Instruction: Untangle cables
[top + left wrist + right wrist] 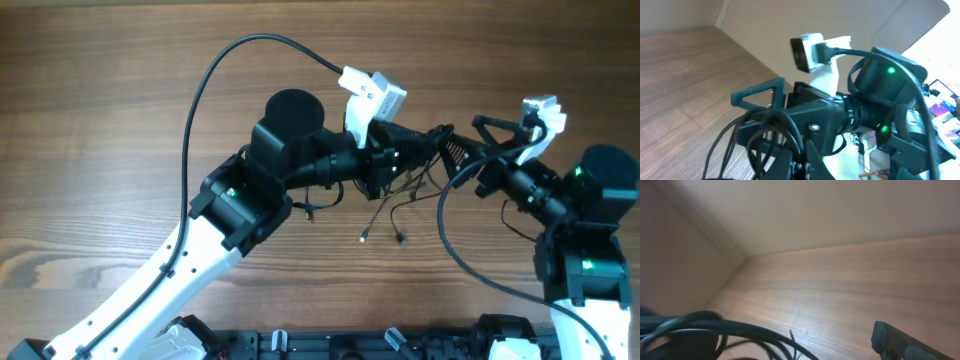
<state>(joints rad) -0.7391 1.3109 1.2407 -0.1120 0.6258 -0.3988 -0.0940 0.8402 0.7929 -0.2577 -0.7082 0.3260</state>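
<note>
Over the wooden counter point(110, 110), the cables point(398, 205) bunch between your left end effector point(425, 143) and right end effector point(478, 150), exact left grip impossible to tell; your open right gripper seems to be reaching in, so next close it on them.

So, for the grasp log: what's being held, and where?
The cables, apparently, at their tangled bunch, in the left gripper; plug ends hang loose. Exact contact is hidden.

Cables point(378, 218) partly hidden by arms; right fingers point(900, 342) blurred, cut off; dark blur probably cables too
</note>
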